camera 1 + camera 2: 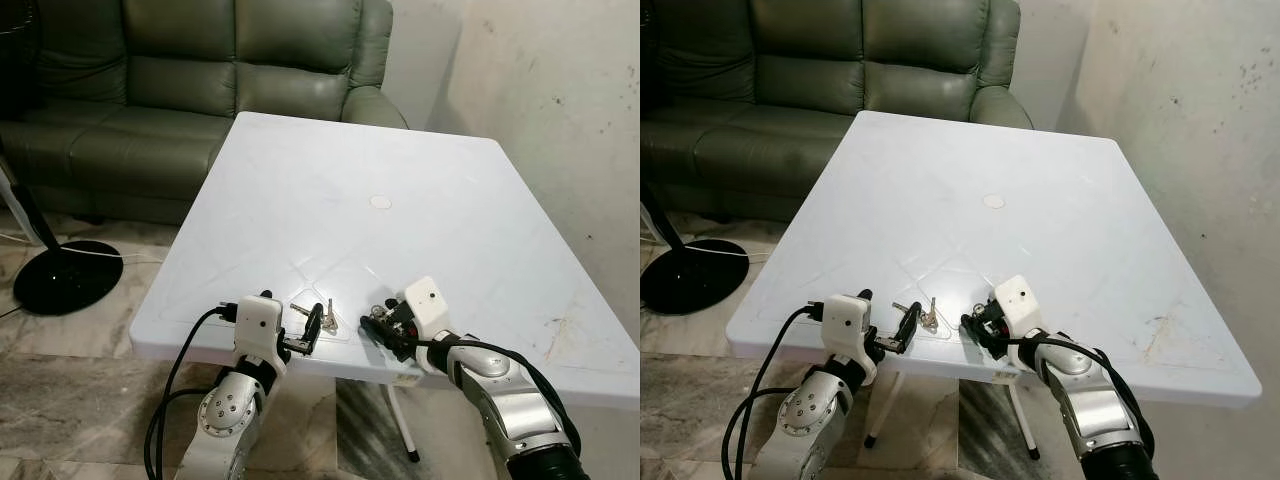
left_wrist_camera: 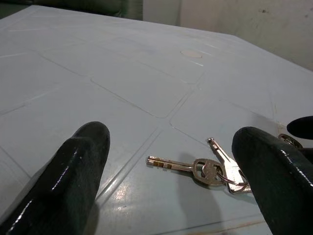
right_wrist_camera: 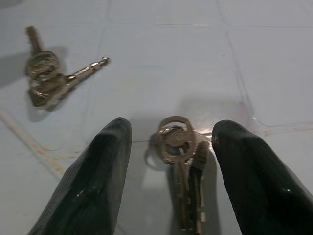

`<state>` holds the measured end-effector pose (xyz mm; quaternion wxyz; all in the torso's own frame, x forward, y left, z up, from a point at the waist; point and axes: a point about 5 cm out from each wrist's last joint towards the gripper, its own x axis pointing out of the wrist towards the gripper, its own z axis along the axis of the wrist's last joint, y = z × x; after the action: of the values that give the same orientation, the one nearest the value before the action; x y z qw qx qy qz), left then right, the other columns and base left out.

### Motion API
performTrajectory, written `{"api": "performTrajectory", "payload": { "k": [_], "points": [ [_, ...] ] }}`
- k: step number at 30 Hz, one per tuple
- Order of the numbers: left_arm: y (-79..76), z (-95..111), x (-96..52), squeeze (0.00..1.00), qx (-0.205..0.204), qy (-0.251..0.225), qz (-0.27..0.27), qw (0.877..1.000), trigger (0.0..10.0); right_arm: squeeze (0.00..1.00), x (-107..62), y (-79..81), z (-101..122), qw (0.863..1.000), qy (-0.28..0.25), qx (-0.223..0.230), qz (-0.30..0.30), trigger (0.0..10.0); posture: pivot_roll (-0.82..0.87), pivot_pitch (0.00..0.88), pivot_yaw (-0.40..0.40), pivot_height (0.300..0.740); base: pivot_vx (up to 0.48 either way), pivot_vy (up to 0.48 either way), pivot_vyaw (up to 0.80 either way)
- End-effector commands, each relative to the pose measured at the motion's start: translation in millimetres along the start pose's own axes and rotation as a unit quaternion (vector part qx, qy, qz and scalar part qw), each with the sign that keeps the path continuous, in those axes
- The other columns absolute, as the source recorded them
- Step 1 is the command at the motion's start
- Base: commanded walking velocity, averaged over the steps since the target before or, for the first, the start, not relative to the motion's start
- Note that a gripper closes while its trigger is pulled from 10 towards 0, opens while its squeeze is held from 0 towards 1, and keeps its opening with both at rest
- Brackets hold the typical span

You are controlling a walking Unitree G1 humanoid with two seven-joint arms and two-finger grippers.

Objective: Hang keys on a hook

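— Black fingers (image 3: 93, 171) of the right gripper (image 3: 171, 169) are spread wide, nothing held; a brass key bunch (image 3: 182, 161) is straddled on the white plastic table (image 1: 420, 190).

— Lengthwise between them, near edge. Left gripper (image 1: 312, 330) is splayed, empty, beside the silver keys (image 2: 208, 169).

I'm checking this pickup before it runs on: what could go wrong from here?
1. The key bunch between the right gripper's open fingers lies flat on the smooth table; closing may push it away rather than grip it.
2. The other key bunch sits close to one finger of the open left gripper, so a close could nudge it toward the near table edge.
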<state>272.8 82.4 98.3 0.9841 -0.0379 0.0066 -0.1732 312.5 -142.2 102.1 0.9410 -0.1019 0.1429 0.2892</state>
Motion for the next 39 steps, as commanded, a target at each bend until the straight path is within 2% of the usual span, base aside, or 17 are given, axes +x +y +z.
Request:
{"api": "performTrajectory", "payload": {
  "k": [1, 2, 3, 4, 5, 6, 17, 18, 22, 31, 32, 37, 38, 39],
  "points": [
    [-8.9, 4.1, 0.7, 0.0, -0.014, -0.009, -0.006, 1.0, 10.0, 0.0, -0.7, -5.1, 1.4, 1.0, -0.003, -0.01, -0.018, 10.0, 0.04, 0.078, -0.116, 0.74, 0.0, 0.0, 0.0],
    [-8.8, 4.1, 0.7, 0.0, -0.014, -0.01, -0.006, 1.0, 10.0, 0.0, -0.7, -6.0, 1.7, 1.0, -0.003, -0.016, -0.026, 10.0, 0.04, 0.078, -0.116, 0.74, 0.0, 0.0, 0.0],
    [-8.8, 3.8, 0.7, 0.0, -0.015, -0.01, -0.005, 1.0, 10.0, 0.0, -0.7, -6.7, 2.2, 0.999, -0.009, -0.016, -0.03, 5.0, 0.04, 0.075, -0.117, 0.74, 0.0, 0.0, 0.0],
    [-8.9, 3.8, 0.7, 0.0, -0.015, -0.009, -0.005, 1.0, 10.0, 0.0, -1.3, -7.1, 3.1, 0.999, -0.016, -0.012, -0.033, 3.6, 0.04, 0.075, -0.117, 0.74, 0.0, 0.0, 0.0],
    [-8.9, 3.8, 0.7, 0.0, -0.017, -0.01, -0.005, 1.0, 10.0, 0.0, -1.6, -7.8, 3.6, 0.999, -0.019, -0.012, -0.038, 0.6, 0.04, 0.074, -0.117, 0.74, 0.0, 0.0, 0.0],
    [-8.8, 4.1, 0.8, 0.0, -0.018, -0.01, -0.004, 1.0, 10.0, 0.0, -1.5, -8.5, 3.4, 0.999, -0.014, -0.016, -0.043, 0.0, 0.04, 0.075, -0.116, 0.74, 0.0, 0.0, 0.0],
    [-6.7, 5.6, 1.4, 0.0, -0.024, -0.013, 0.001, 1.0, 10.0, 0.0, -1.9, -9.9, 3.4, 0.999, -0.018, -0.026, -0.043, 0.0, 0.03, 0.082, -0.116, 0.74, 0.0, 0.0, 0.0],
    [-6.4, 5.7, 1.5, 0.0, -0.024, -0.013, 0.001, 1.0, 10.0, 0.0, -1.9, -10.0, 3.1, 0.998, -0.015, -0.029, -0.044, 10.0, 0.03, 0.083, -0.114, 0.74, 0.0, 0.0, 0.0],
    [-6.2, 5.7, 1.7, 0.0, -0.025, -0.013, 0.002, 1.0, 10.0, 0.0, -1.1, -10.3, -1.7, 0.999, 0.007, -0.028, -0.032, 10.0, 0.03, 0.085, -0.115, 0.74, 0.0, 0.0, 0.0],
    [-5.2, 7.0, 3.1, 0.0, -0.026, -0.016, 0.005, 1.0, 10.0, 0.0, -2.5, -9.1, -2.6, 1.0, 0.001, -0.017, -0.011, 10.0, 0.03, 0.084, -0.115, 0.74, 0.0, 0.0, 0.0],
    [-5.2, 7.0, 3.2, 0.0, -0.026, -0.015, 0.005, 1.0, 10.0, 0.7, -2.3, -10.9, -2.5, 1.0, 0.004, -0.02, -0.02, 10.0, 0.03, 0.083, -0.116, 0.74, 0.0, 0.0, 0.0],
    [-5.5, 6.8, 3.2, 0.0, -0.028, -0.016, 0.005, 0.999, 10.0, 0.67, -1.7, -11.8, -2.1, 0.999, 0.007, -0.028, -0.022, 10.0, 0.03, 0.083, -0.117, 0.74, 0.0, 0.0, 0.0],
    [-5.5, 6.7, 3.3, 0.0, -0.028, -0.015, 0.006, 0.999, 10.0, 0.0, -1.2, -11.8, -2.7, 0.999, 0.011, -0.035, -0.023, 10.0, 0.03, 0.083, -0.118, 0.74, 0.0, 0.0, 0.0],
    [-5.5, 6.7, 3.3, 0.0, -0.028, -0.015, 0.006, 0.999, 10.0, 0.0, -1.2, -11.8, -2.7, 0.999, 0.011, -0.035, -0.023, 10.0, 0.03, 0.083, -0.118, 0.74, 0.0, 0.0, 0.0]
  ]
}}
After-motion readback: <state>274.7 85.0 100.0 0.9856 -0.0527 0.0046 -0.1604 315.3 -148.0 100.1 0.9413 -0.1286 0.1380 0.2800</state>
